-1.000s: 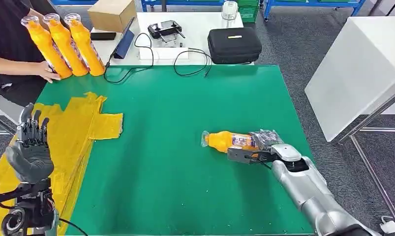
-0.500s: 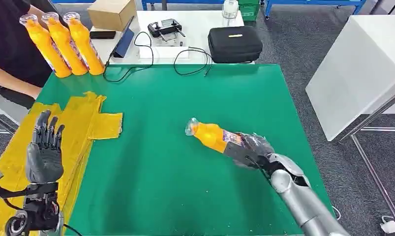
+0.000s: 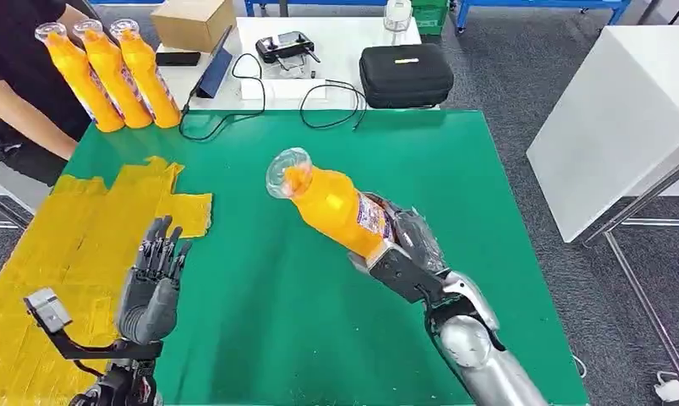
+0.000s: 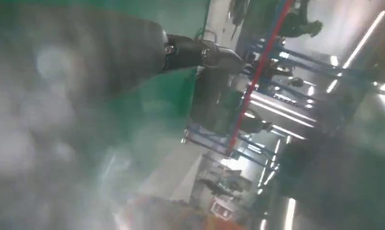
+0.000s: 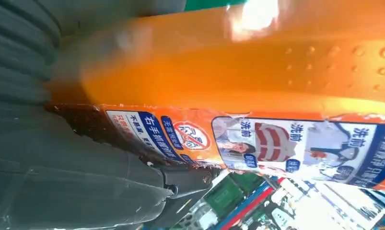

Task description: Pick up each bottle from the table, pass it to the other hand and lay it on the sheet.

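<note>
**Bottle in the air, handover about to come**

The green table takes up most of the space in front of the robot, and the crumpled yellow sheet covers its left end. On the far left corner three more orange bottles stand side by side, just beside a person's arm. A black case sits on the white table beyond.

The right hand holds an orange bottle clear of the table, its fingers wrapped round the lower, labelled part; the clear cap tilts up and toward the robot's left. From the right wrist, the label and the fingers against the plastic show the hold is firm.

The left hand stands raised above the table near the sheet's edge, fingers apart and nothing in it, well apart from the bottle.

I judge this to be the carry toward the pass: pick-up done, transfer not yet made. Next the two hands need to meet, the left closing round the free upper body before the right lets go. The smooth, tapering plastic could slip if the release comes early.
</note>
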Robot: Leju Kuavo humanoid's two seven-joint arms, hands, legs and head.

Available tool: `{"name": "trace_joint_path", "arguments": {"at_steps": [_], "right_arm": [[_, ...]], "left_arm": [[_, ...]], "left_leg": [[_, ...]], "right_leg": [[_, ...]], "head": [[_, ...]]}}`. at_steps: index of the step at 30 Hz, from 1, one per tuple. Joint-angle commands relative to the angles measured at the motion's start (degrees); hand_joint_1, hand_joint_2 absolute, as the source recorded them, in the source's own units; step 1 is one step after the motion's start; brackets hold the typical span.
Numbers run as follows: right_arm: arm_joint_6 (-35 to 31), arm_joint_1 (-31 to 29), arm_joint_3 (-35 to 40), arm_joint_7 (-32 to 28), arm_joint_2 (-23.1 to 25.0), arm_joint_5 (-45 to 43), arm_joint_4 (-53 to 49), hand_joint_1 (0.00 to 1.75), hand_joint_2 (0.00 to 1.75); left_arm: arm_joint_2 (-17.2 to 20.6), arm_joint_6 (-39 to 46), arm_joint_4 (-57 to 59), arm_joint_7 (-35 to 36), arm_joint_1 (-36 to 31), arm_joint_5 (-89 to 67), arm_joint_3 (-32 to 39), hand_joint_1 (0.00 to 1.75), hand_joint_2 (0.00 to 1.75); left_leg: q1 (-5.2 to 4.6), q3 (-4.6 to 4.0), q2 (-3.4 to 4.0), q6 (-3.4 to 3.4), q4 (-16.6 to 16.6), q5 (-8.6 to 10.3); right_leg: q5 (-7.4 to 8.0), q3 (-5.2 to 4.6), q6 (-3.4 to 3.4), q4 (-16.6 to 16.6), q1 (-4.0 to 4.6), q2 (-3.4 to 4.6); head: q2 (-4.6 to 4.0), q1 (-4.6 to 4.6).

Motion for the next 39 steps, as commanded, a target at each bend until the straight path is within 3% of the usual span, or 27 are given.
{"name": "trace_joint_path", "arguments": {"at_steps": [1, 9, 22, 39], "right_arm": [[-0.6, -10.2, 5.5, 1.2, 7.5, -1.5, 15.1, 1.75, 1.75], [-0.8, -10.9, 6.3, 1.5, 7.8, -2.2, 16.1, 1.75, 1.75], [0.9, -18.2, 14.5, 3.0, 14.7, -2.1, 29.3, 1.75, 1.75], [-0.5, -16.1, 26.1, 7.4, 15.6, 6.7, 23.7, 1.75, 1.75]], "left_arm": [[-0.4, 0.0, 3.1, 0.2, -3.8, -0.2, -5.7, 0.00, 1.75], [-0.2, 0.0, 3.3, 0.2, -4.3, 0.5, -5.8, 0.00, 1.75], [-0.1, 0.2, 4.8, -0.2, -8.3, 0.8, -7.4, 0.00, 1.75], [0.0, 0.6, 1.8, -0.8, -7.6, 2.3, -3.0, 0.00, 1.75]], "left_leg": [[0.04, 0.16, 0.23, -0.05, 0.0, -0.05], [0.01, 0.13, 0.06, -0.02, 0.0, 0.04], [0.05, 0.15, 0.15, -0.07, 0.0, 0.03], [0.07, 0.06, 0.09, -0.08, 0.0, 0.03]], "right_leg": [[0.04, 0.08, -0.05, 0.0, 0.05, 0.17], [-0.01, 0.11, -0.01, 0.0, 0.02, 0.00], [0.01, 0.11, -0.05, 0.0, 0.06, 0.07], [-0.03, 0.05, -0.03, 0.0, 0.07, 0.02]], "head": [[0.00, 0.02], [0.00, 0.02], [0.00, 0.02], [0.00, 0.00]]}}
